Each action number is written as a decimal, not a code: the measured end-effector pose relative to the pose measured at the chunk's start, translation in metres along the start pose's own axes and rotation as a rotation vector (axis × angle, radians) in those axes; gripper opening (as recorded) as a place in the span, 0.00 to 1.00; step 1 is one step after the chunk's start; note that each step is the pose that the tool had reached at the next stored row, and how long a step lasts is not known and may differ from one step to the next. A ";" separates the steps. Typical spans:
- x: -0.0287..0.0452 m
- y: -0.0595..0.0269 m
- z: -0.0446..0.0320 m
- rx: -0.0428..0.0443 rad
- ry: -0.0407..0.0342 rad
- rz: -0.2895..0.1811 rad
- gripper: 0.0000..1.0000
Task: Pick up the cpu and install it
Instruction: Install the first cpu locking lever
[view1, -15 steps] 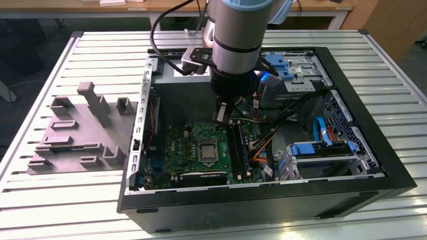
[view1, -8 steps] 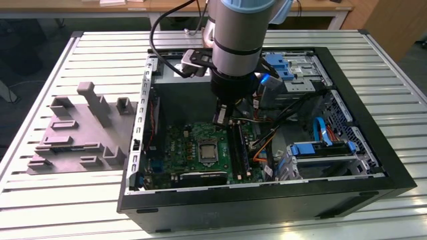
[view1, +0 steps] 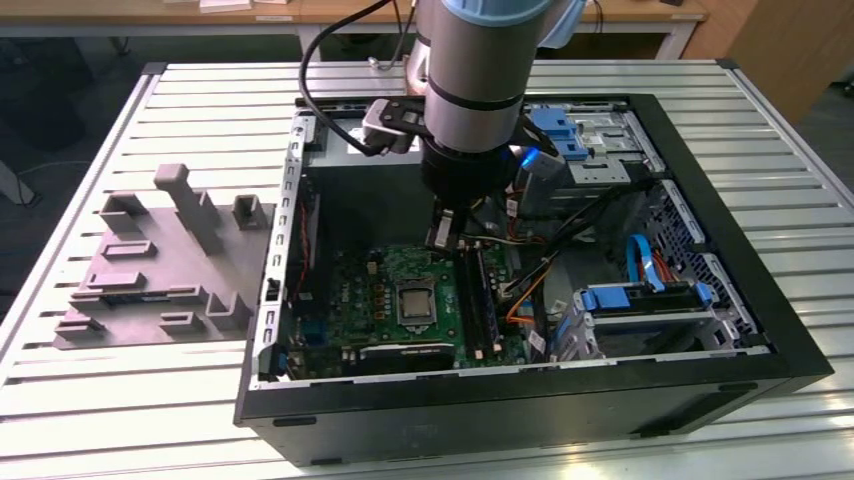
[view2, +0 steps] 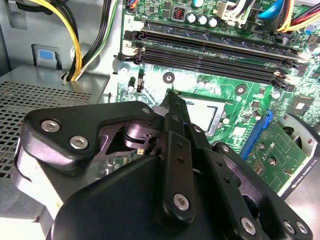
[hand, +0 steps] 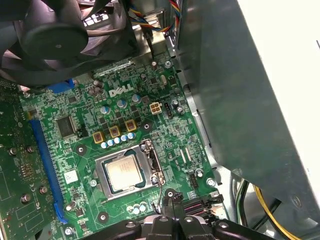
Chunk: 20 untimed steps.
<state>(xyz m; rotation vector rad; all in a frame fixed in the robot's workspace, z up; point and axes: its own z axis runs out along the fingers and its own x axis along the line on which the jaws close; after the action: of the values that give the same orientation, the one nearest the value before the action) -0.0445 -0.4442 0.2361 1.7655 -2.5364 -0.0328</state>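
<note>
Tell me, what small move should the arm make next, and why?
Probably ease down a little. The cpu already lies flat in its socket, and the shut end effector holds nothing, its tips just beside the socket's rim, so lowering to press by the socket's edge fits the job.

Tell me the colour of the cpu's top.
Pale silver-grey metal; the cpu sits in its socket on the green motherboard, clearest in the first wrist view.

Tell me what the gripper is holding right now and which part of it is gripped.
Nothing is held: the gripper is shut on nothing above the motherboard, and the cpu sits in its socket.
</note>
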 end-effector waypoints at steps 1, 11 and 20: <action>0.0000 0.0000 0.0000 0.0000 0.0000 0.000 0.11; 0.0043 0.0014 0.0005 0.0016 0.0025 -0.054 0.11; 0.0117 -0.0012 0.0018 0.0030 0.0047 -0.100 0.11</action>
<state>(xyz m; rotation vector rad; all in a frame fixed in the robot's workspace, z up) -0.0475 -0.4556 0.2345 1.8900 -2.4438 -0.0288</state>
